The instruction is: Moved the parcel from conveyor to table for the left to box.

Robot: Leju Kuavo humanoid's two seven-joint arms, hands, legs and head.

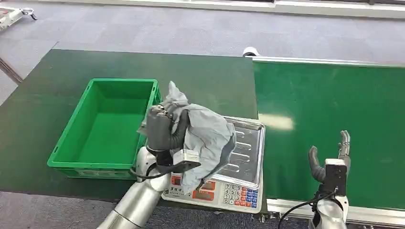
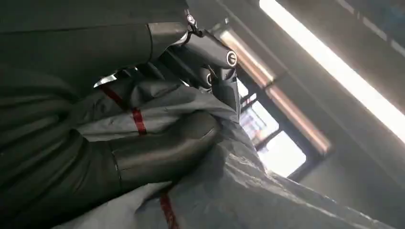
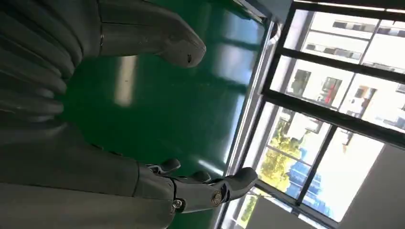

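Nearest, the left hand grips the grey parcel, fingers wrapped round its crumpled top, holding it above the scale just right of the green box. Loose, floppy bag material hangs down, so it could likely snag the box's near-right rim or slip from the grasp during the swing left. Further right, the right hand stands upright over the conveyor, fingers spread, holding nothing.

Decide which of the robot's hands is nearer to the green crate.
Left. The left hand holds the grey parcel right beside the green crate; the right hand hovers over the conveyor, far off.
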